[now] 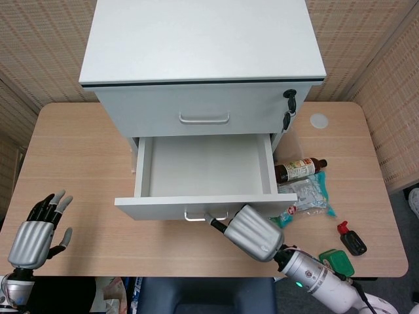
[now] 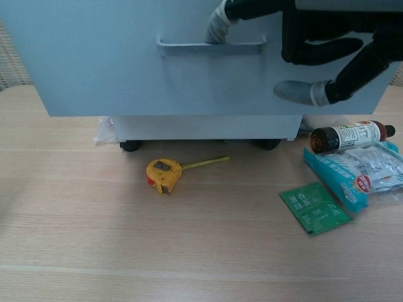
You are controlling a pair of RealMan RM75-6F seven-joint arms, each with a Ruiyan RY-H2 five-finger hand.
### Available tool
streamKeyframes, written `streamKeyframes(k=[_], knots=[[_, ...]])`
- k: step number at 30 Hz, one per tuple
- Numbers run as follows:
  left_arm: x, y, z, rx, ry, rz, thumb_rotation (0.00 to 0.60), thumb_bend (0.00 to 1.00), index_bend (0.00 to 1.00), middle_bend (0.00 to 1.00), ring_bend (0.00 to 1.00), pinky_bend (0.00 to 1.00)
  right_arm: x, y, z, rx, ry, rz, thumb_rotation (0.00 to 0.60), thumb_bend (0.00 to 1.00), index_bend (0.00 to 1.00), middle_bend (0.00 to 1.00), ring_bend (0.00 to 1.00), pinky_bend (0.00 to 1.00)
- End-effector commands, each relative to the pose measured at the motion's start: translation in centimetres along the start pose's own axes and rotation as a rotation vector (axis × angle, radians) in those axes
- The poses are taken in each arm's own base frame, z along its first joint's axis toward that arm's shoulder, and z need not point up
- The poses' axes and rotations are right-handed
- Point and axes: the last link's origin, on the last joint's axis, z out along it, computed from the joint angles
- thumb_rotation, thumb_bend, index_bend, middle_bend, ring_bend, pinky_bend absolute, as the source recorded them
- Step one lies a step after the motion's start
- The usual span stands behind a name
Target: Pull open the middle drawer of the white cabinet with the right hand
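The middle drawer (image 1: 203, 170) of the white cabinet (image 1: 203, 59) stands pulled well out over the wooden table (image 1: 85, 163), its inside bare and its front panel nearest the robot. The right hand (image 1: 254, 232) is at that front panel, a finger hooked behind the drawer handle (image 1: 206, 214); in the chest view the same finger (image 2: 217, 28) reaches down behind the handle bar while the other dark fingers curl in front of the panel, so the hand grips the handle. The top drawer (image 1: 196, 111) above is closed, with its own handle in the middle and two black keys (image 1: 289, 110) hanging at its right edge.

Just right of the open drawer lie a dark bottle (image 1: 298, 169) on its side and a teal-edged clear packet (image 1: 308, 194) touching it. Nearer the robot's right arm are a green sachet (image 2: 315, 207) and a small black object with a red tip (image 1: 351, 239). A white disc (image 1: 319, 120) sits far back on the right. Under the drawer front, the chest view shows a yellow tape measure (image 2: 162, 173) with a short length of tape drawn out.

The left hand (image 1: 38, 229) hovers at the table's near left corner, fingers apart and holding nothing
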Motion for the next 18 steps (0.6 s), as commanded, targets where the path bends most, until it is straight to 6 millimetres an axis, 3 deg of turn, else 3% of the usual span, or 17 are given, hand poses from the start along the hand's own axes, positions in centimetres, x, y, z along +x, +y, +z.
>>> streamKeyframes(k=[1,18], knots=[[0.0,0.0,0.0,0.001,0.001,-0.001,0.600,0.44,0.10,0.00,0.06,0.13,0.2,-0.5,-0.4,0.017,0.007,0.000,0.600,0.39,0.17,0.94,0.98,0.83],[0.0,-0.1,0.0,0.002,0.004,0.000,0.600,0.44,0.10,0.00,0.06,0.13,1.3,-1.5,-1.7,0.071,0.110,0.021,0.600,0.39,0.17,0.92,0.97,0.83]])
